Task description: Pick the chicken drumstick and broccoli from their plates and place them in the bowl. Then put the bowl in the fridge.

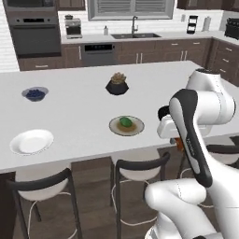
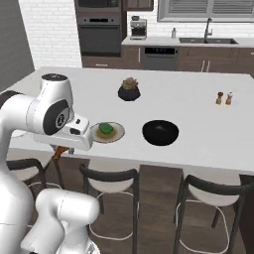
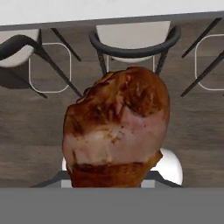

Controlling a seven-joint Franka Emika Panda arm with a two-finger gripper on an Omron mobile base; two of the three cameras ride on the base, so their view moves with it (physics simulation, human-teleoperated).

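Drumstick [image 3: 116, 131] clamped in hand, fingertips showing on either side of it; broccoli [image 1: 125, 122] on plate [image 1: 115, 129].

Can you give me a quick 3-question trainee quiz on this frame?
1. True or false: the broccoli lies in the black bowl.
2. What does the gripper hold? A) chicken drumstick B) salt shaker C) succulent
3. Fill in: the white plate is ____.

Key:
1. False; it sits on the tan-centred plate.
2. A; the chicken drumstick is clamped close before the hand camera, out past the counter edge above the stools.
3. Empty.
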